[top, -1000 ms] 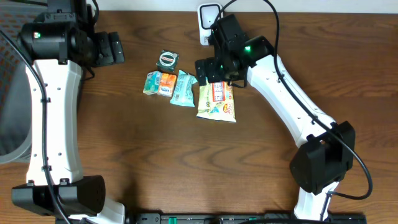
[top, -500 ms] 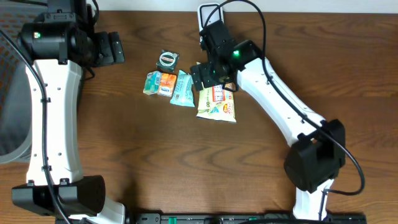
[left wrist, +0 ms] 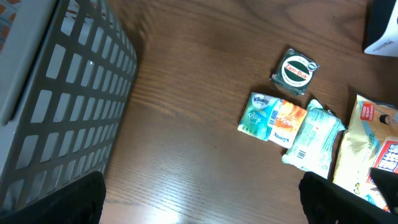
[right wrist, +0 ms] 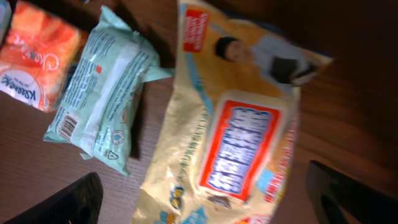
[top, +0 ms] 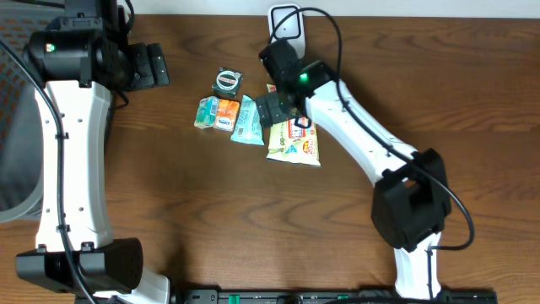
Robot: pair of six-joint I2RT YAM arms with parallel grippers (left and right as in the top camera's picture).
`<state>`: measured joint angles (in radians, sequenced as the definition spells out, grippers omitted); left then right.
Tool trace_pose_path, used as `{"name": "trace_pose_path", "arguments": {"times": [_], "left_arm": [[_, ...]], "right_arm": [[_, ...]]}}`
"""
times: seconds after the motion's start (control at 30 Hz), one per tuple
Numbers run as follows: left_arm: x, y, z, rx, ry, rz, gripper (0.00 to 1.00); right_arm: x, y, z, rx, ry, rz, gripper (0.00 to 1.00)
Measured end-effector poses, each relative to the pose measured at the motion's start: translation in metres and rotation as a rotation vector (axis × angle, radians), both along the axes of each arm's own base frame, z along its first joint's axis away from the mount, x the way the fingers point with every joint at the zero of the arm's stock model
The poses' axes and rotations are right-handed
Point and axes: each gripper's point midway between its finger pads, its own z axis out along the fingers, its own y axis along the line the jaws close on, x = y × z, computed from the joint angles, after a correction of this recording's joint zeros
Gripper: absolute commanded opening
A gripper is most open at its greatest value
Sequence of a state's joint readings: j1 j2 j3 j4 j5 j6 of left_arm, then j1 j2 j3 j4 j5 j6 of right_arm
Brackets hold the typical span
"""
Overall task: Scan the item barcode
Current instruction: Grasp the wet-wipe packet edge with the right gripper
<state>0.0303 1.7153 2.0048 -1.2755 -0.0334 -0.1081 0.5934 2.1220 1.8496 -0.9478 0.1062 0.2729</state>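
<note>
Bag [right wrist: 242,155], yellow, is lying label up in the middle of the table [top: 253,219], likely the item to scan. The right pincer [top: 275,107] is hovering over its far end, spread wide, probably lining up a grab. A teal pack [right wrist: 99,106] is sitting just left, barcode showing. The left pincer [top: 153,66] is waiting far left, wide too, near a grey basket [left wrist: 62,106]. The table is gleaming dark wood; a white device [top: 287,21], maybe the scanner, is standing at its far edge.
</note>
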Motion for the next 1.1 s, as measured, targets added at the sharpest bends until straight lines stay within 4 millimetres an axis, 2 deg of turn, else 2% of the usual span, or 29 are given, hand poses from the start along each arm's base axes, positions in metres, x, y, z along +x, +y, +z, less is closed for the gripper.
{"name": "trace_pose_path", "arguments": {"times": [0.07,0.17,0.4,0.83,1.0,1.1], "left_arm": [[0.000,0.000,0.000,0.000,0.000,0.000,0.98],[0.000,0.000,0.000,0.000,0.000,0.000,0.98],[0.000,0.000,0.000,0.000,0.000,0.000,0.98],[0.000,0.000,0.000,0.000,0.000,0.000,0.98],[0.000,0.000,0.000,0.000,0.000,0.000,0.98],[0.000,0.000,0.000,0.000,0.000,0.000,0.98]], "right_arm": [[-0.002,0.005,-0.010,-0.014,0.013,0.015,0.89],[-0.006,0.007,-0.027,-0.045,0.041,0.029,0.88],[-0.017,-0.014,-0.059,-0.150,0.131,0.017,0.77],[-0.012,-0.088,-0.063,-0.261,0.220,-0.111,0.77],[-0.015,-0.110,-0.061,-0.323,0.239,-0.139,0.82],[-0.015,-0.110,-0.059,-0.330,0.233,-0.140,0.93]]}}
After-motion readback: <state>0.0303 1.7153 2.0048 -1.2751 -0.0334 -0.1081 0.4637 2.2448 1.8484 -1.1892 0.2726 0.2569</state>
